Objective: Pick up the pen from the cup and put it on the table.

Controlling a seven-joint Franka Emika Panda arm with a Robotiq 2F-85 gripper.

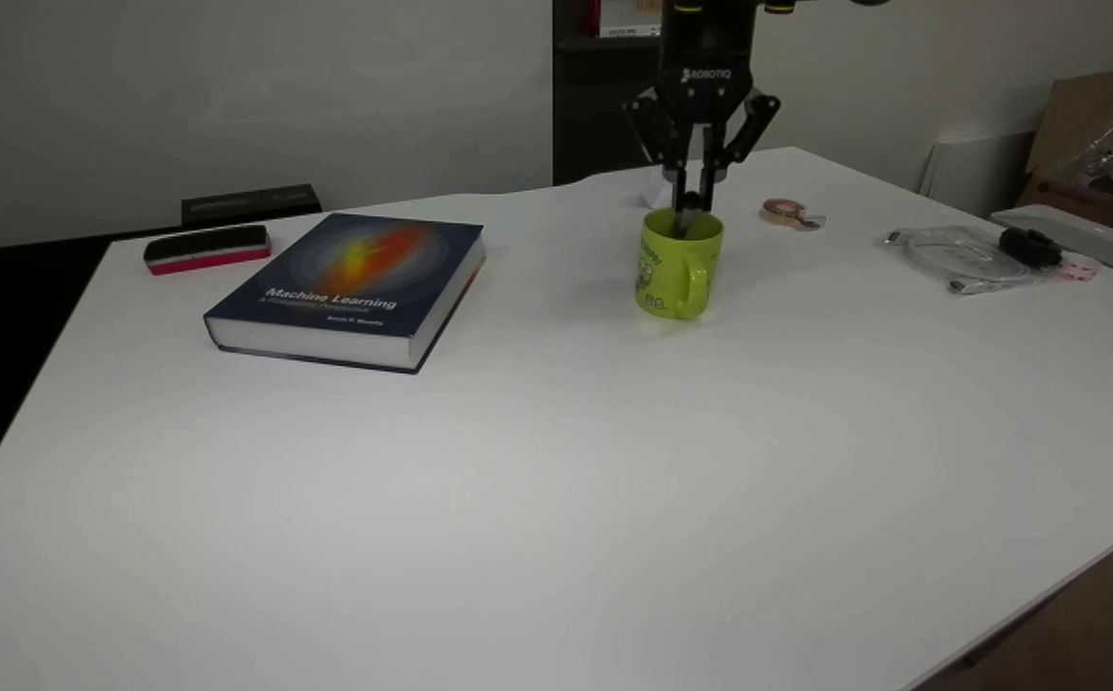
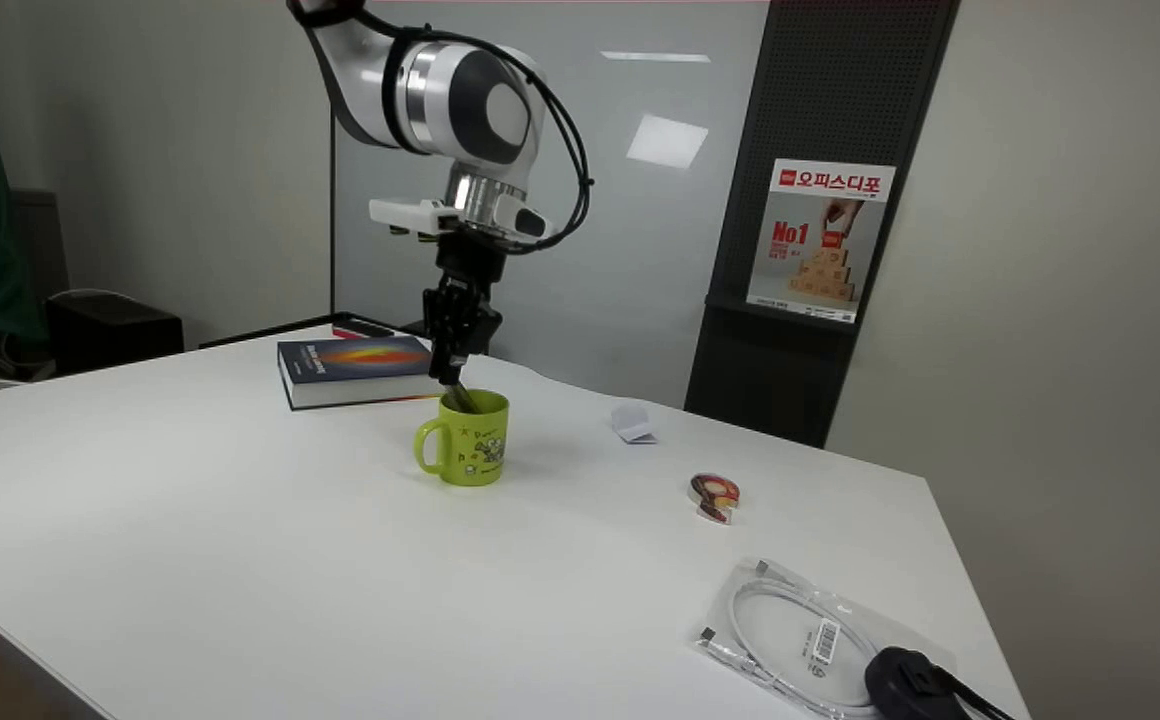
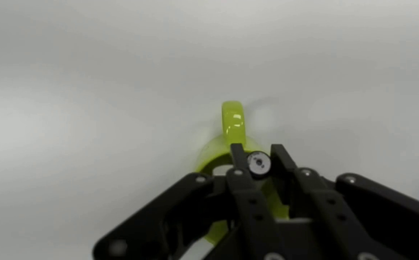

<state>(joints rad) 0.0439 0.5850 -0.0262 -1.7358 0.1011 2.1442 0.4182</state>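
Observation:
The lime-green cup (image 1: pixel 660 274) stands upright on the white table (image 1: pixel 537 499) and shows in both exterior views (image 2: pixel 473 450). In the wrist view its handle (image 3: pixel 233 122) points up the picture. The dark pen (image 2: pixel 461 399) leans in the cup, its upper end above the rim and its lower part hidden inside. My gripper (image 1: pixel 694 200) points down just over the cup's mouth. In the wrist view the pen's round, pale end (image 3: pixel 259 163) sits between the two fingertips and touches both, so the gripper looks shut on it.
A thick blue book (image 1: pixel 355 278) lies beside the cup, with a red-and-black flat object (image 1: pixel 207 250) behind it. A tape roll (image 1: pixel 785 213), folded white paper (image 2: pixel 632 422), a bagged cable (image 2: pixel 800 630) and a black round object (image 2: pixel 910 685) lie on the table.

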